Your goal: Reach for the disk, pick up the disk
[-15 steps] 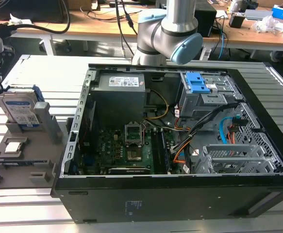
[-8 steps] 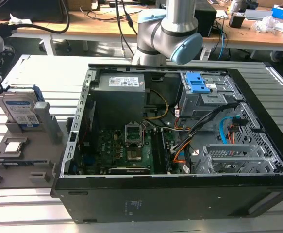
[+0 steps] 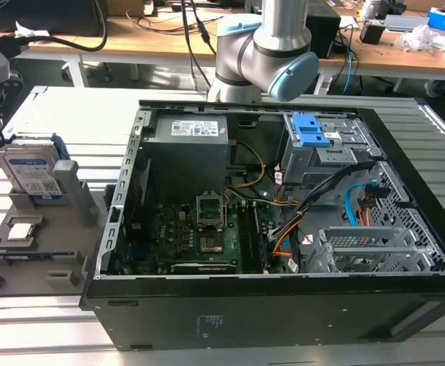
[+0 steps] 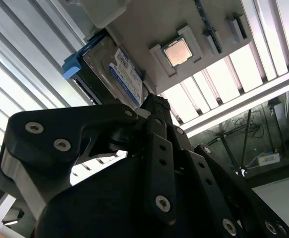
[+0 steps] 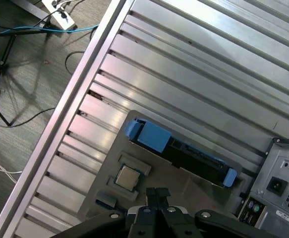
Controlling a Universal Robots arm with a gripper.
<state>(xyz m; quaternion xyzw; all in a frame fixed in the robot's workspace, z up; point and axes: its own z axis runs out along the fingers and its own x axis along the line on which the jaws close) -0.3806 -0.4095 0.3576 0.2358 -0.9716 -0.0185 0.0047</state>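
Tool (image 5: pixel 157 191) hangs clenched and empty over the grey holder (image 5: pixel 194 186), near the disk (image 5: pixel 180 150) but clear of it. That disk stands on edge in a holder slot, on the bench (image 5: pixel 194 64) beside the open computer case (image 3: pixel 283 320), at the exterior view's left. Fingers pressed together would likely knock its top edge instead of straddling it, and a skewed pull might jam it in the slot. Count: one disk, one chip (image 5: pixel 128 177), one case, one tool.
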